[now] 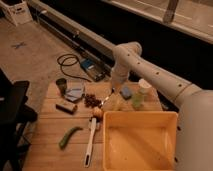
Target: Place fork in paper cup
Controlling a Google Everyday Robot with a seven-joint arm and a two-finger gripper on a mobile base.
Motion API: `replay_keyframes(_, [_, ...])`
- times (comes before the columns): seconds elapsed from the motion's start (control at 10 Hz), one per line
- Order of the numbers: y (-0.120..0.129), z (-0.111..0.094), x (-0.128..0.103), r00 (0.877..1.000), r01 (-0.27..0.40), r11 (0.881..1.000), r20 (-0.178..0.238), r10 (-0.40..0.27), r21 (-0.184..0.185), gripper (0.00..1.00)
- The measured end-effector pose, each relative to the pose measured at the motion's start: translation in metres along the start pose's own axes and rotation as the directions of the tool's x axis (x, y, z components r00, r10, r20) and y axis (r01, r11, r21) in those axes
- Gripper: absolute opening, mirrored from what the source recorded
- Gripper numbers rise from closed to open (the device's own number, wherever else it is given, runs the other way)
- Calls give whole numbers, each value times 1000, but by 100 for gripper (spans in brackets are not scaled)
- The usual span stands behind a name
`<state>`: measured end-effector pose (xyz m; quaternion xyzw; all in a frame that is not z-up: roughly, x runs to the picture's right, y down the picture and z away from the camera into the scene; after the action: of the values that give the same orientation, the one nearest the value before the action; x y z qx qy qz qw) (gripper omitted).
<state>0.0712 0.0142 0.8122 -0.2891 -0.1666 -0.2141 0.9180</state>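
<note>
End effector [112, 91]: above back middle of wooden slatted table [50, 135], closed on small slim silvery fork [106, 99]. Fork: tilted, long axis running down-left. Plain cream paper cup [116, 104]: far right of fork's lower tip, beyond blue-grey block; no contact.

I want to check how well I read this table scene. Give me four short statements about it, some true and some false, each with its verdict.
1. The green vegetable lies left of the white-handled utensil. True.
2. The fork lies inside the yellow bin. False: it hangs from the shut gripper, over the table.
3. The gripper hovers over the small dark cup. False: it is beside the blue-grey block, well to the right of the dark one.
4. The greenish cup stands upright behind the bin. True.
</note>
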Motion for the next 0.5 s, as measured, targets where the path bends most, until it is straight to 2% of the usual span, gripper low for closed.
replay_keyframes(0.2, [5,-6,17,999,-28,999,-34,29,32,0])
replay_keyframes(0.4, [6,-29,39,996,-64,995,-65,69,78,0])
replay_keyframes(0.5, [2,-54,54,992,-87,989,-86,97,117,0])
